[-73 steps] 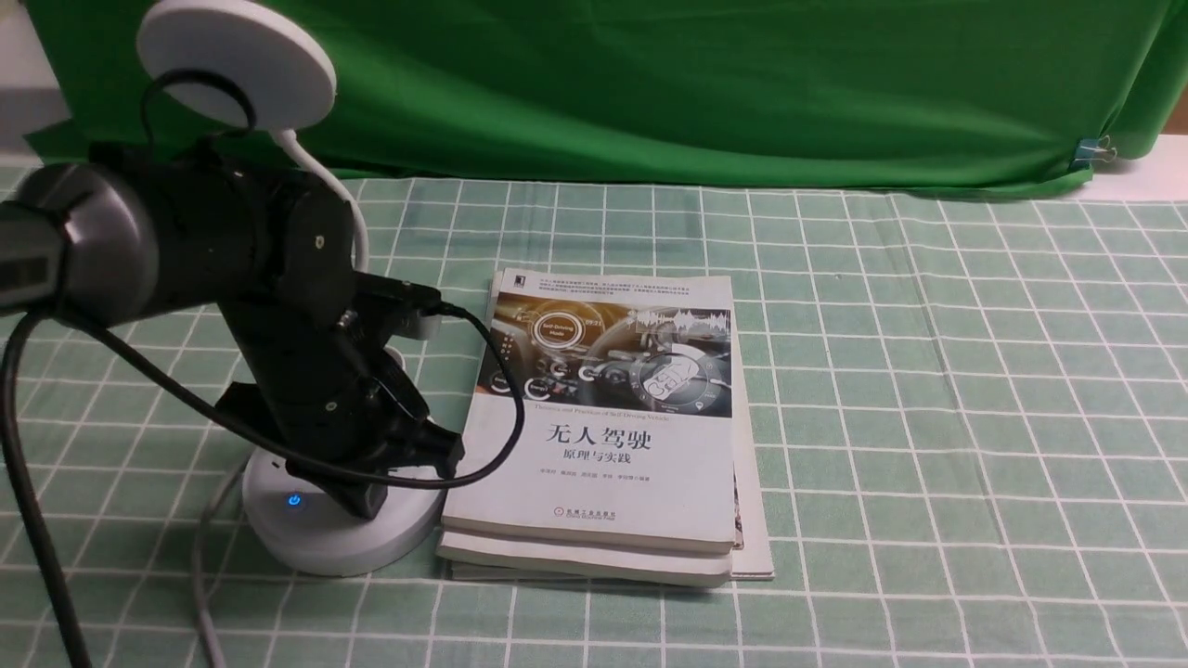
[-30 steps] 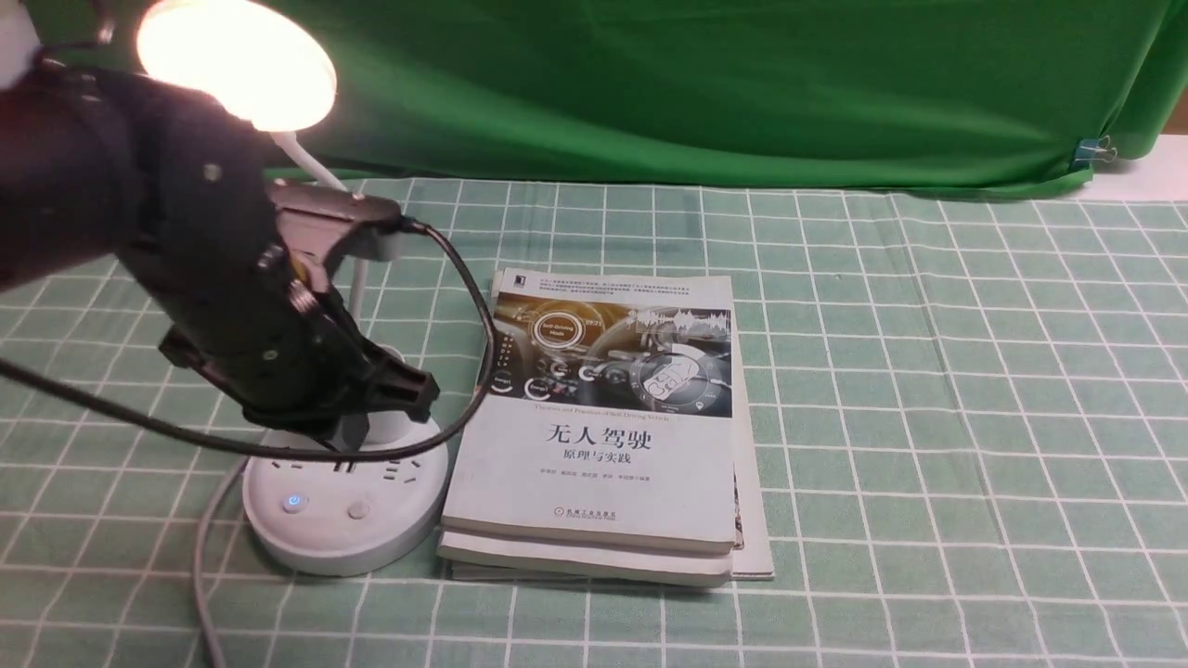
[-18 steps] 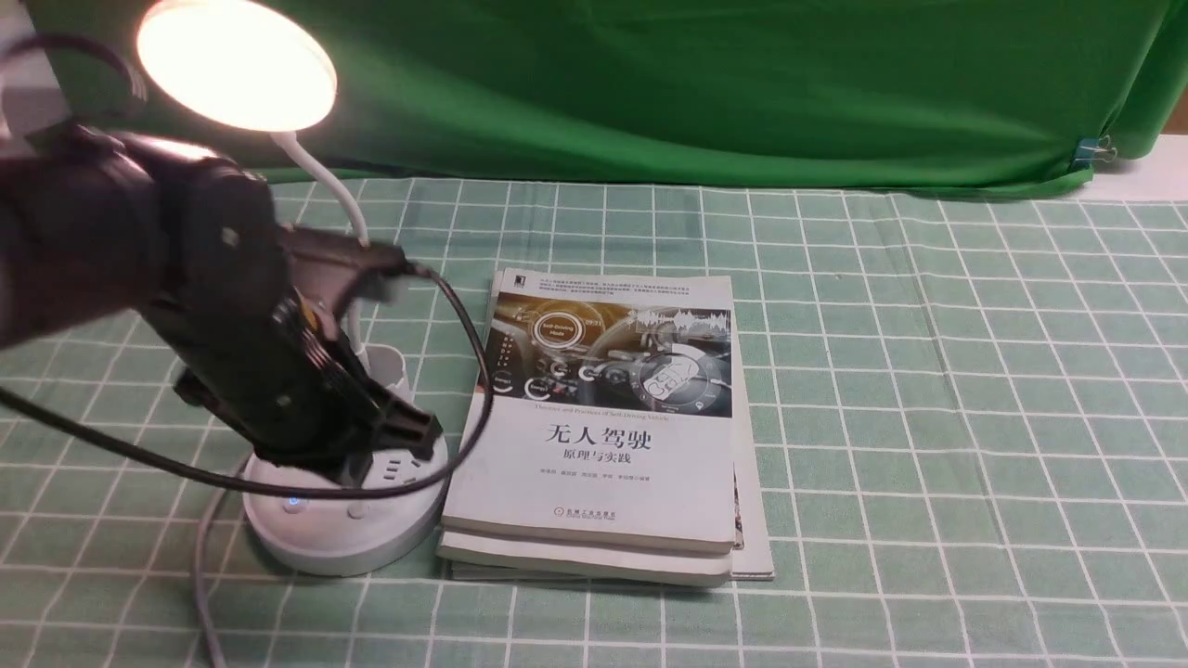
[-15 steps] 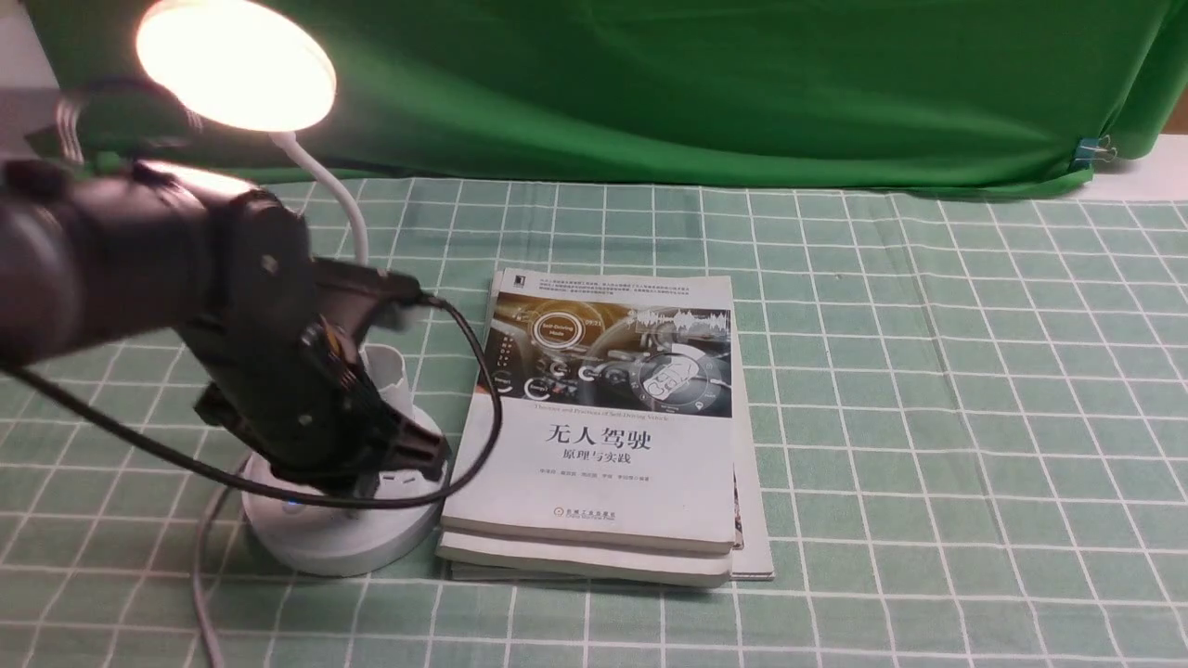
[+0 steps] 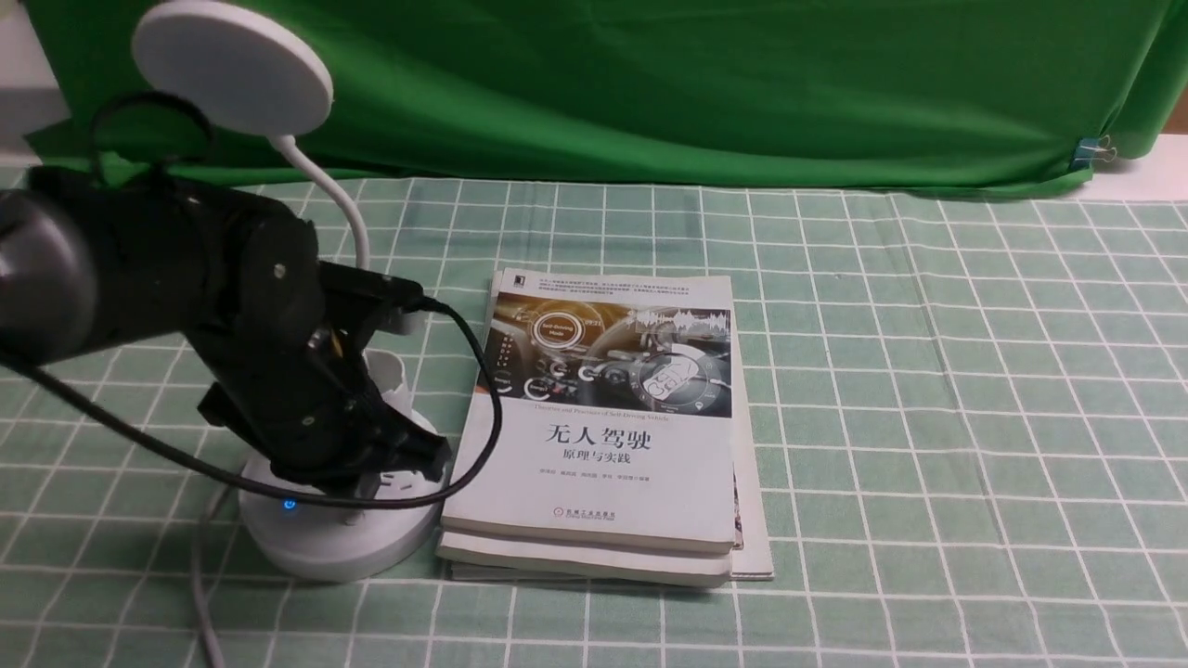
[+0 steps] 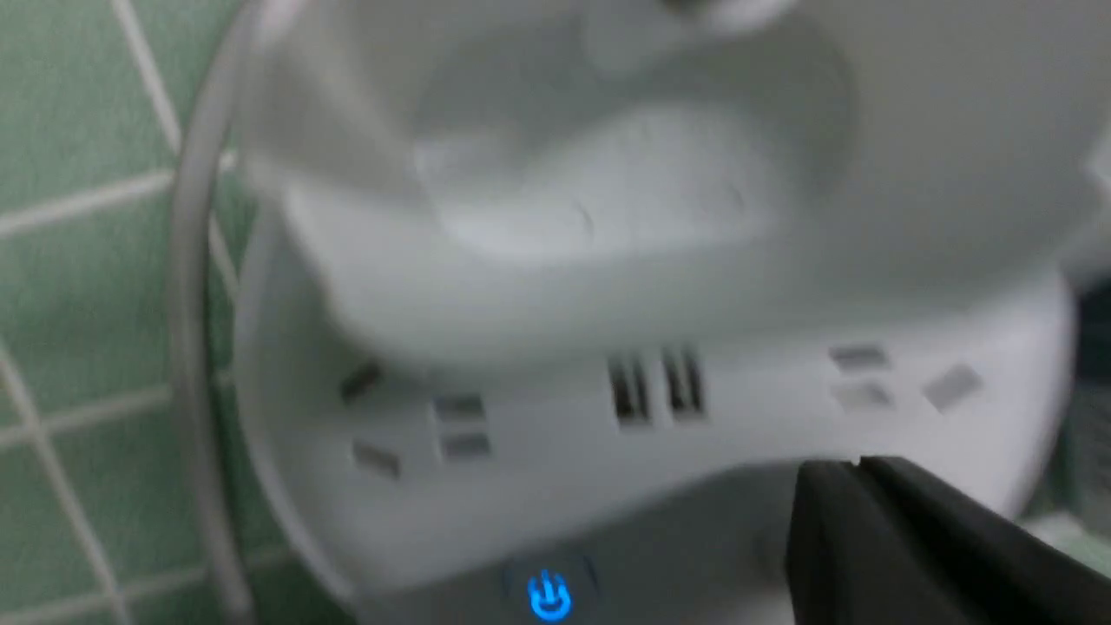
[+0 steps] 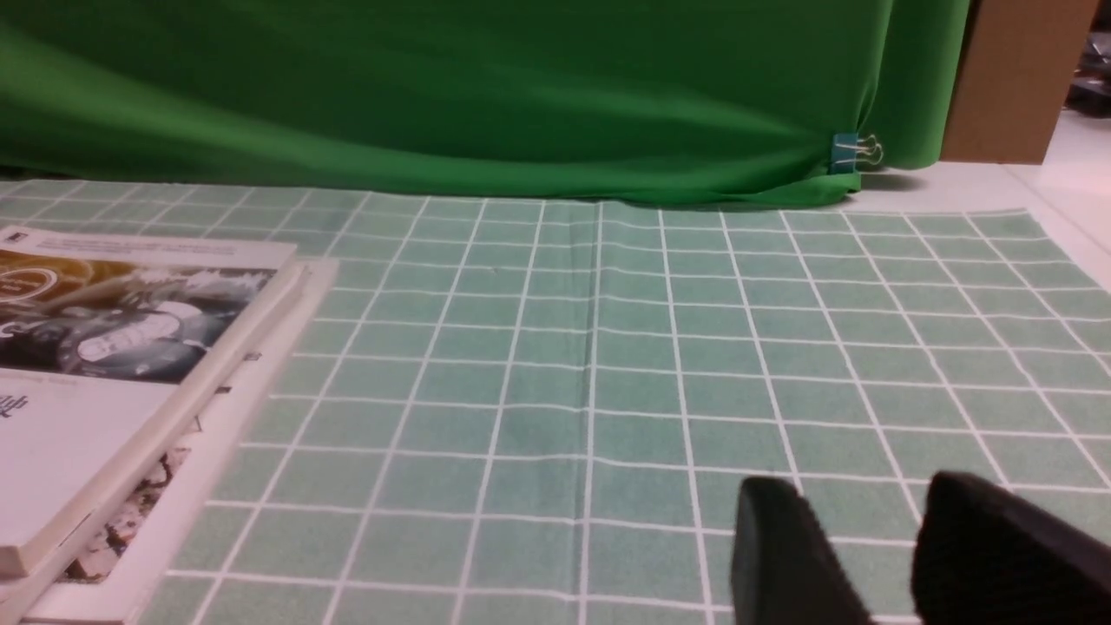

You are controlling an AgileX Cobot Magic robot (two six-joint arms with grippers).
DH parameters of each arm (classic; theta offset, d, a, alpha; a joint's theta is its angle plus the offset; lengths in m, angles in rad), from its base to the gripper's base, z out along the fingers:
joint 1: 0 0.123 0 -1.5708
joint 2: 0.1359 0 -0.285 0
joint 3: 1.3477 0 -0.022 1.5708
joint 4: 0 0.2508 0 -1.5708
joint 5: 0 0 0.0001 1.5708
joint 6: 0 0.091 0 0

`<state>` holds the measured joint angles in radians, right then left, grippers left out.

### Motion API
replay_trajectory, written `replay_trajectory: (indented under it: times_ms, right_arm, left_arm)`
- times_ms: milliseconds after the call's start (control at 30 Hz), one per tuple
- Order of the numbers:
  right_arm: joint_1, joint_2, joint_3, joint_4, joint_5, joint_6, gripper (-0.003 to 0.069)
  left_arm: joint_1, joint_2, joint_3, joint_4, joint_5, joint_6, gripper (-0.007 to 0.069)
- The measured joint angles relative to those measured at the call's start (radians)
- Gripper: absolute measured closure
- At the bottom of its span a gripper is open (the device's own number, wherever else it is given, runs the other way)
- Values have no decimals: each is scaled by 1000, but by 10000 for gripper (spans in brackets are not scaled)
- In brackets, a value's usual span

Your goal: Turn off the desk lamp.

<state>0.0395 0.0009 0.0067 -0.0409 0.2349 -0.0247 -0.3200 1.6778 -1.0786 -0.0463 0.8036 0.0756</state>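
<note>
White desk lamp (image 5: 232, 67) stands unlit toward the counter's (image 5: 928, 417) left edge; your left gripper (image 6: 859, 476), jaws pressed together, sits tip-down on its base beside the blue light (image 5: 290, 505).

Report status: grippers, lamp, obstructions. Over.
Left gripper shut, tip over lamp base beside blue button. Right gripper open, low over cloth. Lamp head dark. Books beside base, not blocking.

A green checked cloth (image 5: 928, 371) is covering the desk; the desk lamp (image 5: 334, 547) is standing near its left edge, a stack of books (image 5: 594, 482) lying just beside.
</note>
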Motion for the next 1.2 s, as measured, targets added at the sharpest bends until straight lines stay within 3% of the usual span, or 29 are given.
replay_trajectory:
  times_ms: [400,767,1000,1200]
  right_arm:
    - [0,0,0,0,0,0,417]
    - [0,0,0,0,0,0,417]
    - [0,0,0,0,0,0,417]
    - [0,0,0,0,0,0,417]
  left_arm:
    - [0,-354,41,-29,24,0,624]
    - [0,-1075,503,-82,-328,0,624]
    - [0,-1421,744,-82,-370,0,624]
    - [0,-1545,825,-89,-370,0,624]
